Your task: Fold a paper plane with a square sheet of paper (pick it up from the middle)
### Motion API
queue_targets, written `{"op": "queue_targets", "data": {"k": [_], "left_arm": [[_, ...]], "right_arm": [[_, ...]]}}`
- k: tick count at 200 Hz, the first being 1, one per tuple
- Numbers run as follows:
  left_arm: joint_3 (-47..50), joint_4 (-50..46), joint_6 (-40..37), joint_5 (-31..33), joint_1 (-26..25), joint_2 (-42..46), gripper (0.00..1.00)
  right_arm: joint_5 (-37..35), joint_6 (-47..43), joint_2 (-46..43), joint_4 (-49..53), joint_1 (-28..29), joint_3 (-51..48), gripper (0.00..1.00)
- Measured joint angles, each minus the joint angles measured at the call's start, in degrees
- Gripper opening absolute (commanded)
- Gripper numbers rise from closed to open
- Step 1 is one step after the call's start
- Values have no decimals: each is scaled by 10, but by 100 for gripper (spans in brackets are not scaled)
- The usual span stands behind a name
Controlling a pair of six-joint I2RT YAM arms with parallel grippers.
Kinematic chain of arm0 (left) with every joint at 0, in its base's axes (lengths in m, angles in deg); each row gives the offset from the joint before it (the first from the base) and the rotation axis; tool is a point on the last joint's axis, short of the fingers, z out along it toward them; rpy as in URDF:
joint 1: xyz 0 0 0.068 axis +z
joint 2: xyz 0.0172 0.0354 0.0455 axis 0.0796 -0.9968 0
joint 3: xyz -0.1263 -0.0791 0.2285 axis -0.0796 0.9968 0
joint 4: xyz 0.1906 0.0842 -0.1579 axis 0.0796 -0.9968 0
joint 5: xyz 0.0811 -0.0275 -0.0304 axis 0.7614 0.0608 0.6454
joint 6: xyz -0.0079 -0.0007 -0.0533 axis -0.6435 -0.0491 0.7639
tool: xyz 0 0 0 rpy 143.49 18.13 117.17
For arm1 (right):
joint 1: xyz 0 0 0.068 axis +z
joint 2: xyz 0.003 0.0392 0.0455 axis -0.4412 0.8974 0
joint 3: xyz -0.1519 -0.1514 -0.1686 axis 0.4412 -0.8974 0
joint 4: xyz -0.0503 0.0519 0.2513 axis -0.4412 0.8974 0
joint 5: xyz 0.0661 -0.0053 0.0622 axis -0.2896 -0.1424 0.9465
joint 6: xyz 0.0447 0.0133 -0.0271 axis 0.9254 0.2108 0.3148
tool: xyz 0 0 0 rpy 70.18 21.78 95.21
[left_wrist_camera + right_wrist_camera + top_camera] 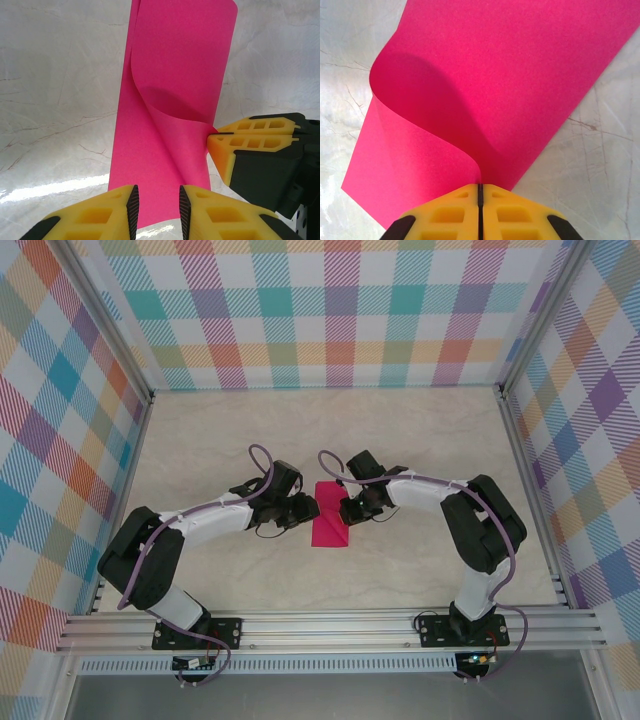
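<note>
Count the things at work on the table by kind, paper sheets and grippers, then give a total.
pink sheet of paper: 1
grippers with yellow fingers: 2 (left gripper, right gripper)
Total: 3

Far tbl free; curled paper mid.

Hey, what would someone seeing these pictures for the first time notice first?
The magenta-pink sheet of paper jumps out, lying mid-table with one side curled up and over. The right gripper is shut on that lifted edge, while the left gripper hovers open over the flat part. Pastel checked walls surround the pale table.
</note>
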Motion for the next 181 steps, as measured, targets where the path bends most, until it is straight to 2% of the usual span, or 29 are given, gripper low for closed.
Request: {"op": "queue_targets", "data": {"k": [57, 93, 110, 181], "left_arm": [[0, 0, 0, 0, 0, 0, 29], [0, 1, 1, -2, 0, -2, 24], [0, 6, 3, -5, -1, -4, 19], [0, 74, 37, -40, -2, -35, 14]], "right_arm": [[-6, 2, 0, 0, 0, -1, 8], [-6, 2, 3, 0, 0, -1, 8], [-6, 2, 9, -1, 0, -1, 8], [-5, 2, 10, -2, 0, -1, 8]]}}
